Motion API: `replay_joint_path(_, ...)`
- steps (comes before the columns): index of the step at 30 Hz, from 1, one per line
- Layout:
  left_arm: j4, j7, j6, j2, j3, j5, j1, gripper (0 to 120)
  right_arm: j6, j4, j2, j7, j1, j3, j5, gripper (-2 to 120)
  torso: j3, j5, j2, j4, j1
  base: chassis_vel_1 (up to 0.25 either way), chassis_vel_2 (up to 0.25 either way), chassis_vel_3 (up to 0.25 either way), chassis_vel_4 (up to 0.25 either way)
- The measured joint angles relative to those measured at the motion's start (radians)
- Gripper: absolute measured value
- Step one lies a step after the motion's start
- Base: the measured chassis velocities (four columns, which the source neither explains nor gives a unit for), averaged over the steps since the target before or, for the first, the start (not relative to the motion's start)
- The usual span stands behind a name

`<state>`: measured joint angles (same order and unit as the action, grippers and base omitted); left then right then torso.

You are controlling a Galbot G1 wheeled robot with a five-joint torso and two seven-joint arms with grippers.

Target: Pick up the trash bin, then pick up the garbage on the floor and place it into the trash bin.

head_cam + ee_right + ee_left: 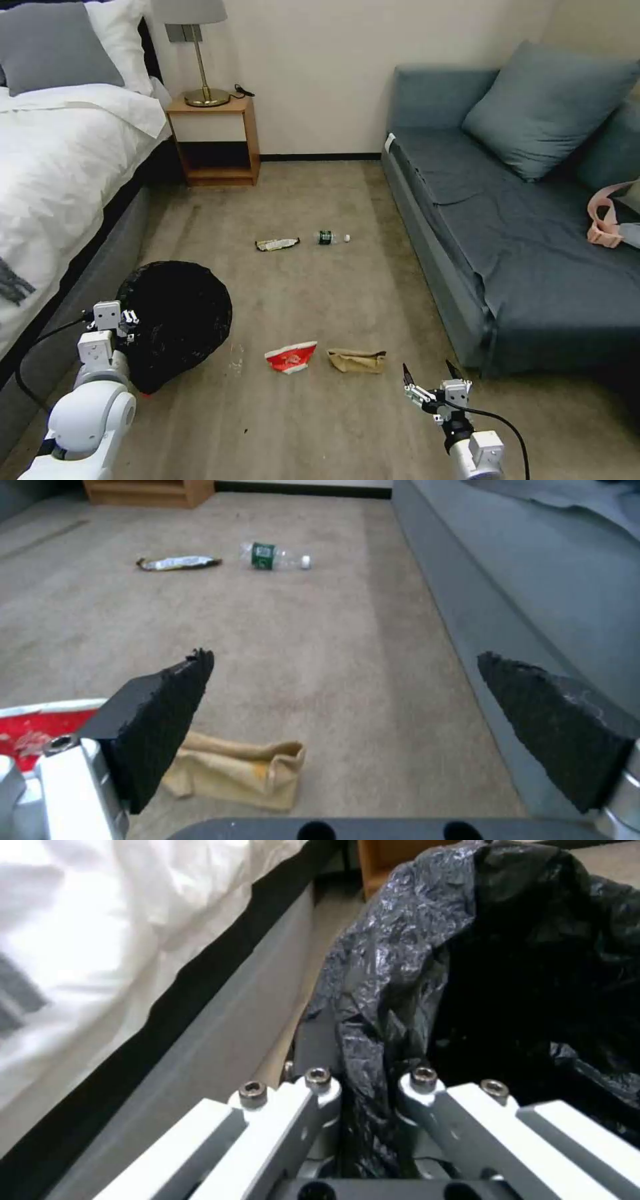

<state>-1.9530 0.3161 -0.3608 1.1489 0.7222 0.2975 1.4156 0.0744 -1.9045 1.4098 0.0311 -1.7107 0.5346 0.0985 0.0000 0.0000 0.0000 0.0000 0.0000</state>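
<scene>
The trash bin (175, 320), lined with a crinkly black bag, hangs tilted beside the bed at the lower left. My left gripper (128, 321) is shut on its rim; in the left wrist view the bag-covered rim (400, 965) runs between the jaws of the left gripper (367, 1080). On the carpet lie the garbage pieces: a flattened red-and-white cup (291, 357), a crumpled brown bag (357, 361), a snack wrapper (277, 245) and a green-labelled bottle (330, 237). My right gripper (430, 375) hovers open, right of the brown bag (240, 772).
The bed (60, 167) borders the left side and a blue-grey sofa (507, 220) the right, with a pink-and-grey strap item (610, 223) on it. A wooden nightstand (215, 143) with a lamp stands at the far wall. Open carpet lies between them.
</scene>
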Motion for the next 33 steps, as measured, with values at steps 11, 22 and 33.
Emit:
replay_joint_path(11, 0.024, -0.014, 0.023, -0.011, -0.007, 0.007, -0.001, 4, 0.014, 0.022, 0.01, 0.004, 0.0, 0.001, -0.044, 100, 0.0, 0.0, 0.0, -0.0001, 0.0, -0.131, 0.143, 0.138, -0.138)
replay_joint_path(22, 0.051, -0.016, 0.033, -0.017, -0.012, 0.017, -0.021, 4, -0.026, 0.026, -0.092, 0.087, 0.062, -0.001, -0.052, 100, 0.0, -0.0002, 0.0, -0.0003, 0.0, -0.101, 0.097, 0.093, -0.101)
replay_joint_path(33, 0.064, -0.035, 0.061, -0.009, 0.033, -0.003, 0.017, 4, -0.14, 0.11, -0.399, 0.15, 0.295, -0.137, 0.109, 100, 0.0, 0.0, 0.0, -0.0001, 0.0, 0.0, 0.0, 0.0, 0.0)
